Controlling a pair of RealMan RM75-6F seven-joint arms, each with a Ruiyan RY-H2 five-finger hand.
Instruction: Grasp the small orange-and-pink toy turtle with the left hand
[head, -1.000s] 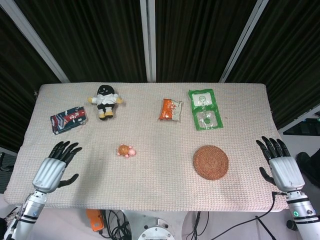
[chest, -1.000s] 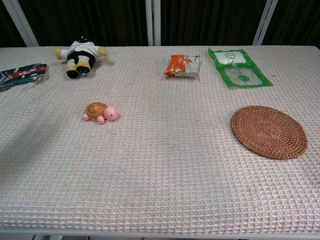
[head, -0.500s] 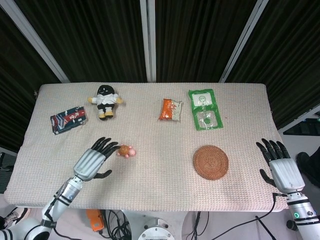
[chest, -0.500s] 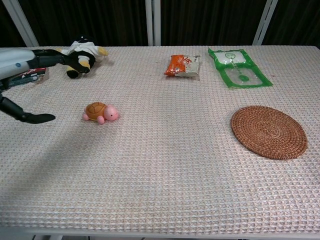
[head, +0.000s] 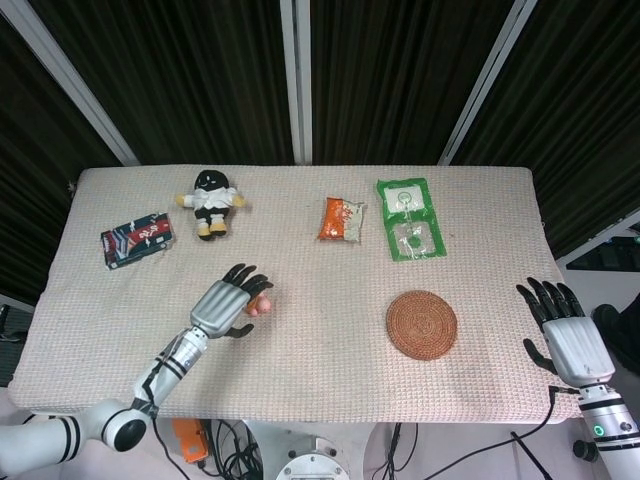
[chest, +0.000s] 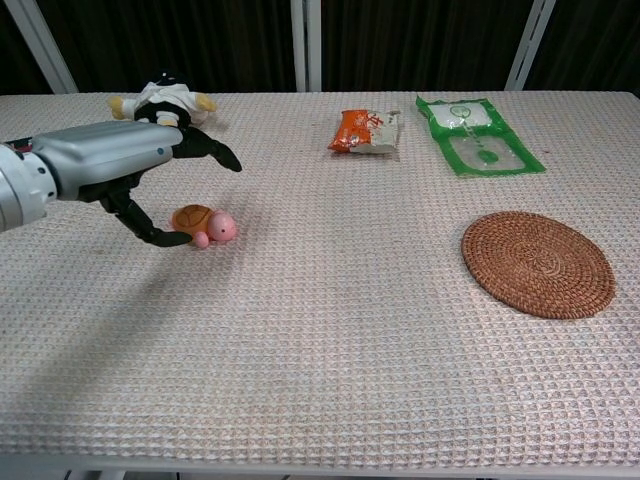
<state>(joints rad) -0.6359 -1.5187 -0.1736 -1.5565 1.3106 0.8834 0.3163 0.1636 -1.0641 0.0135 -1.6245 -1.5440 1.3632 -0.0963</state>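
The small toy turtle (chest: 205, 225), orange shell and pink head, lies on the woven table cover left of the middle. In the head view its pink head (head: 262, 303) and part of its shell show past my left hand (head: 228, 304). That left hand (chest: 110, 160) hovers over the turtle with its fingers spread, the upper fingers reaching beyond it and the thumb down by the shell. The fingers are not closed round the toy. My right hand (head: 567, 334) stays at the table's right edge with its fingers apart and nothing in it; the chest view does not show it.
A plush doll (head: 211, 200) and a dark snack packet (head: 137, 239) lie at the back left. An orange snack bag (head: 341, 218) and a green packet (head: 408, 217) lie further back right. A round woven coaster (head: 421, 323) sits to the right.
My left hand has moved right and forward from the table's left edge until it stands over the turtle. The turtle has not moved. My right hand has drifted slightly toward the edge.
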